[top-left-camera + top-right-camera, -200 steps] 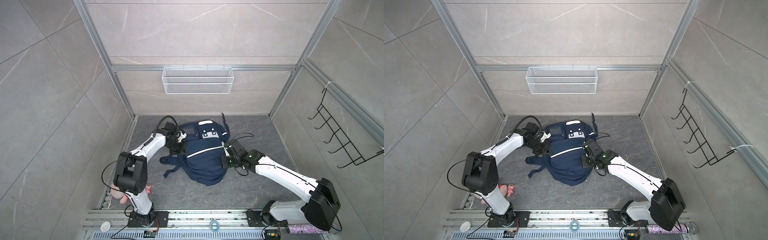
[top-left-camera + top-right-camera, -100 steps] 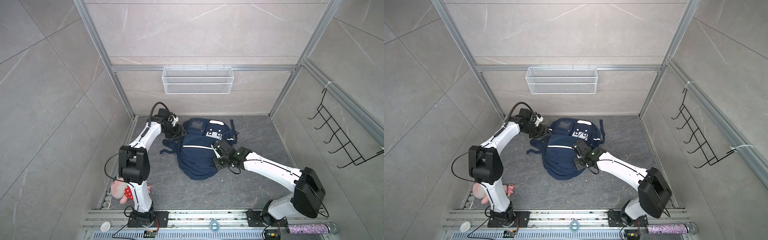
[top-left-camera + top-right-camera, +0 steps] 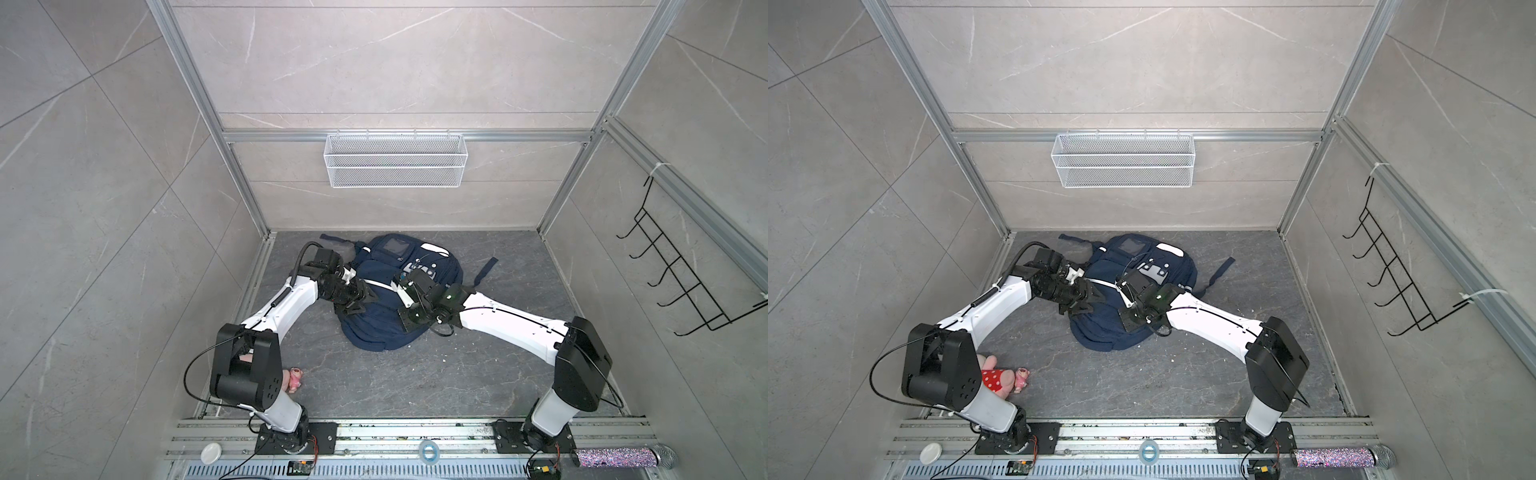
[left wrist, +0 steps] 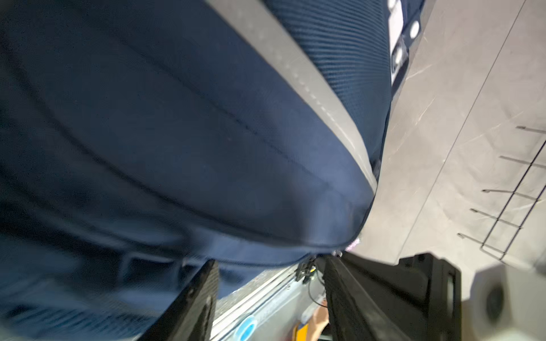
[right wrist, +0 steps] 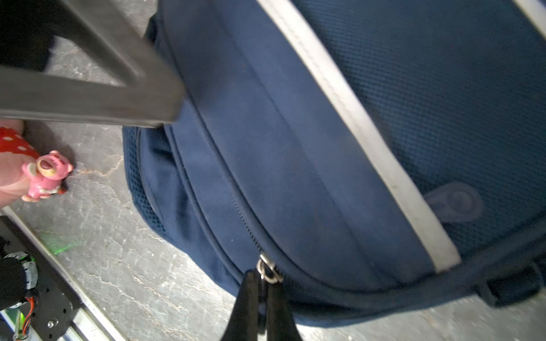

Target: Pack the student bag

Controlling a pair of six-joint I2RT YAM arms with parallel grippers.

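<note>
The right gripper (image 5: 261, 298) pinches the zip pull (image 5: 267, 270) of the student bag (image 3: 374, 332). The left gripper (image 4: 270, 295) stands open beside it. A pink toy (image 5: 47, 172) lies outside, so packing appears incomplete.

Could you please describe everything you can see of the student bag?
The student bag is a navy fabric backpack with pale reflective stripes, a white dotted patch and dark straps, lying front-up on the grey floor. The right claw is shut on its zip pull; the left claw is open at its side.
</note>
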